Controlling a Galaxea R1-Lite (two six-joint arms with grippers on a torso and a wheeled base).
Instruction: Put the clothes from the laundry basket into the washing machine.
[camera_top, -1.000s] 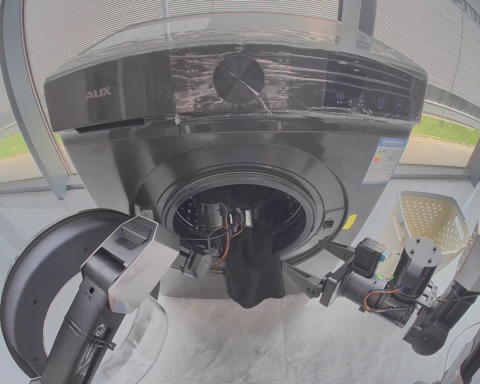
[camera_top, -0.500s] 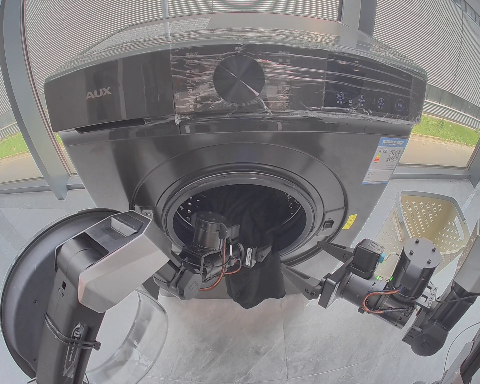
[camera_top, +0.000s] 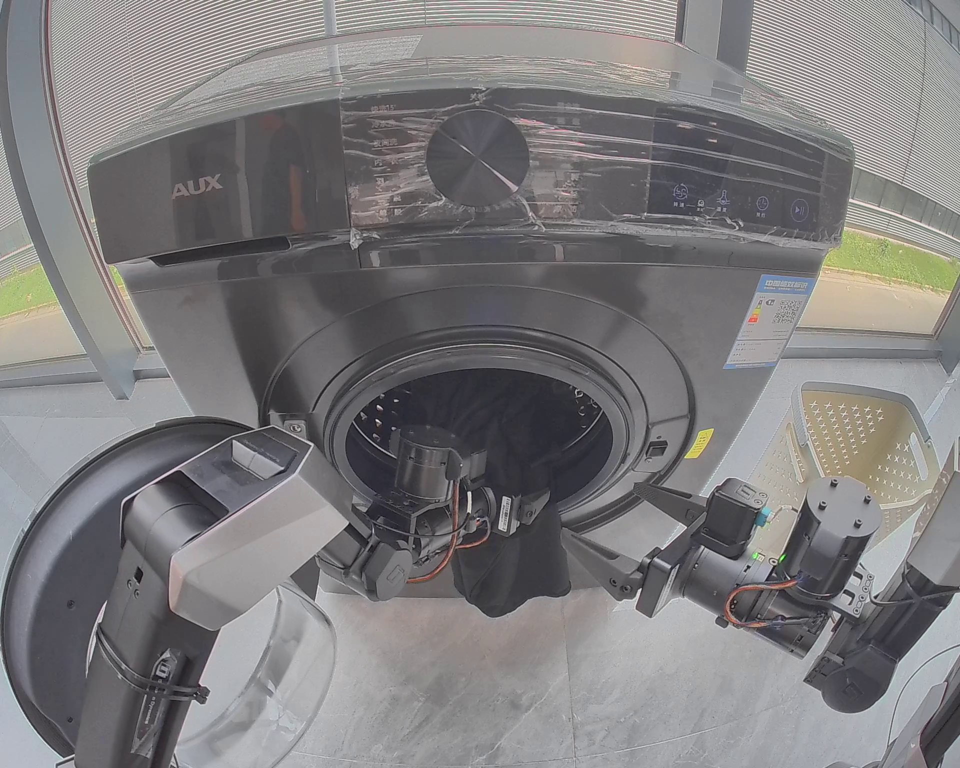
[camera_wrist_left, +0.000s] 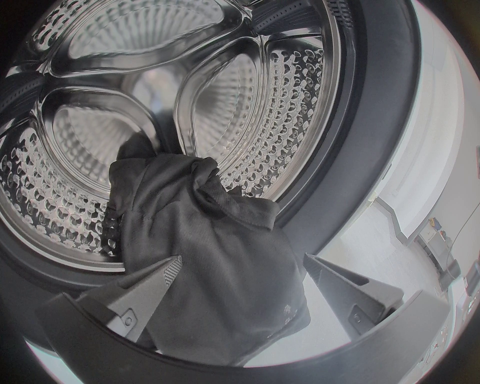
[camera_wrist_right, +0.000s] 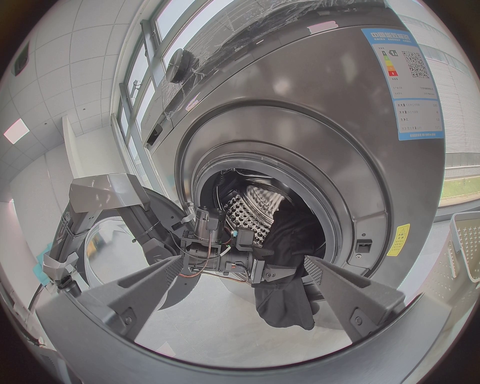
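Black garment (camera_top: 512, 568) across washing machine (camera_top: 480, 285) rim, upper folds indistinct in shadow.

One garment (camera_top: 510, 565), one washing machine (camera_top: 480, 290), one basket (camera_top: 862, 392)

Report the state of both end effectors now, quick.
Left end effector: open, dark garment between its fingers, not gripped.
Right end effector: open, holding nothing.

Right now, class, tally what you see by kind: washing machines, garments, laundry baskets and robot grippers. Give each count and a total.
Washing machine: 1
Black garment, hanging over the door lip: 1
Laundry basket: 1
Grippers: 2, left gripper and right gripper, both open
Total: 5
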